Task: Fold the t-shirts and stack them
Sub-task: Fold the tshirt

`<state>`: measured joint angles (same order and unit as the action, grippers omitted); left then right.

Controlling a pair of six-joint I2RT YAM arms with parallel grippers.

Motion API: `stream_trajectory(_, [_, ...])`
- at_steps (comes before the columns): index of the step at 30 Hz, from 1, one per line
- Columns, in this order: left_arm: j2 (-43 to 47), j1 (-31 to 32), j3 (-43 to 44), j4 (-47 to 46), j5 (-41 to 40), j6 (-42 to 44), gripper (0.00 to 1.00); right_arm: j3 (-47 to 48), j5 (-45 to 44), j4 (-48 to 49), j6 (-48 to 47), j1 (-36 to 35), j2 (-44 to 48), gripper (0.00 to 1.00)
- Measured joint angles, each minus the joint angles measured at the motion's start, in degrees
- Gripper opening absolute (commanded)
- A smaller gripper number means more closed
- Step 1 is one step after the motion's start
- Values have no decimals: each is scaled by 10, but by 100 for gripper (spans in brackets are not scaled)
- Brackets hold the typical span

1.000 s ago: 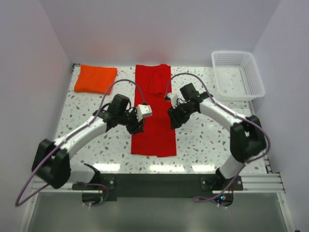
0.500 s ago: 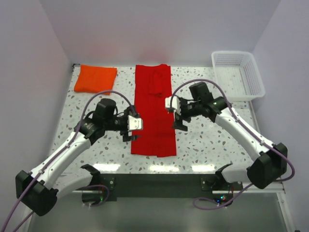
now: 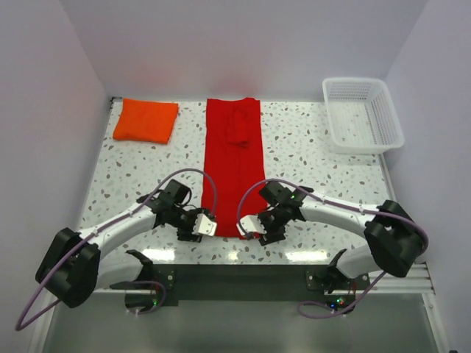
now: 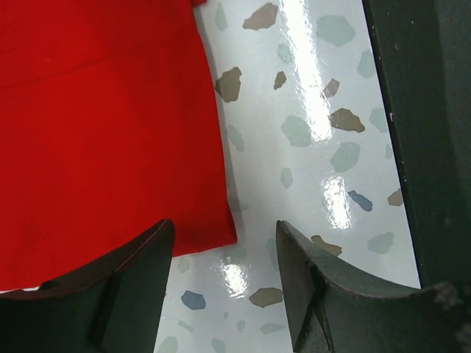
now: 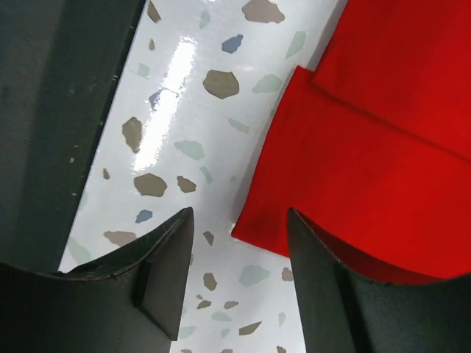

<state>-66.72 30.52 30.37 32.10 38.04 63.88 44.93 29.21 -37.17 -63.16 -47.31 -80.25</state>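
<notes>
At ten o'clock on the counter (image 3: 309, 158), the folded orange t-shirt (image 3: 146, 120) lies well apart from the work. The left jaws stand parted and grip nothing. They straddle the near-left corner (image 4: 221, 234) of the red t-shirt (image 3: 234, 165), a long strip running from twelve to six o'clock. That corner sits only just inside the gap, so a shallow closing could pinch the top layer alone or miss the cloth entirely. The right jaws, likewise parted and empty, bracket the near-right corner (image 5: 250, 234), where two layers show; catching only one would likely skew the fold. Uneven lifts could twist the strip. The white basket (image 3: 362, 114) at two o'clock poses no obstacle.
</notes>
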Motion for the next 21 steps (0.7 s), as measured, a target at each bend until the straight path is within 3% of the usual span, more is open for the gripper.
stream_trajectory(7, [-27, 12, -15, -26, -13, 24, 58, -24, -39, 59, 4, -3, -38, 51])
stream_trajectory(11, [-53, 14, -14, -42, -9, 28, 51, -24, -48, 71, 9, -3, -42, 46])
stream_trajectory(15, [-74, 14, -5, -51, 0, 29, 32, -18, -56, 73, 15, -4, -51, 33])
stream_trajectory(17, [-76, 14, -5, -57, 1, 33, 25, -12, -59, 78, 16, -6, -58, 15])
stream_trajectory(20, [-76, 14, -5, -64, -3, 41, 16, -10, -66, 93, 23, -6, -62, 0])
stream_trajectory(21, [-76, 14, -5, -66, -4, 43, 10, -10, -68, 96, 25, -6, -62, 0])
